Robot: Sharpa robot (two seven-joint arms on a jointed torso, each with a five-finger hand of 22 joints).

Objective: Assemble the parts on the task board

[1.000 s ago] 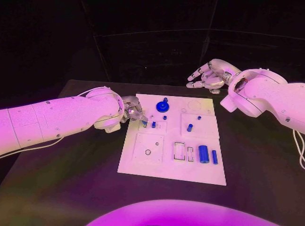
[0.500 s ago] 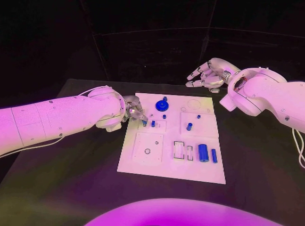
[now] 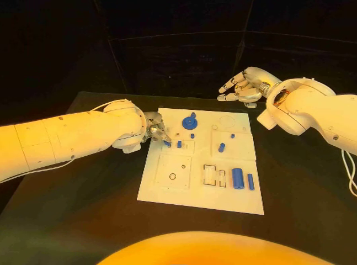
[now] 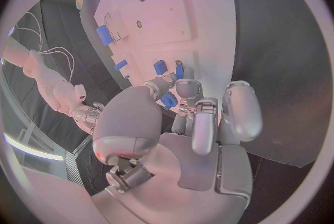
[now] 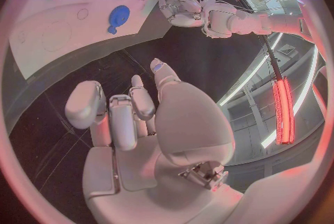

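Fingers of the left hand [image 3: 154,131] pinch a small blue peg [image 3: 168,143] at the board's [image 3: 201,193] left edge, far nearer than the empty, half-curled right hand [image 3: 243,88].

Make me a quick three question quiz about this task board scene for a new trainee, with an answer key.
1. True or false: the right hand rests on the task board.
2. Which hand has its fingers at a small blue part on the board's edge? A) left hand B) right hand C) neither
3. Fill in: the large blue cylinder lies at the board's ___ side, toward the right arm.

Key:
1. False; it is off the board, beyond its far edge, holding nothing.
2. A
3. right
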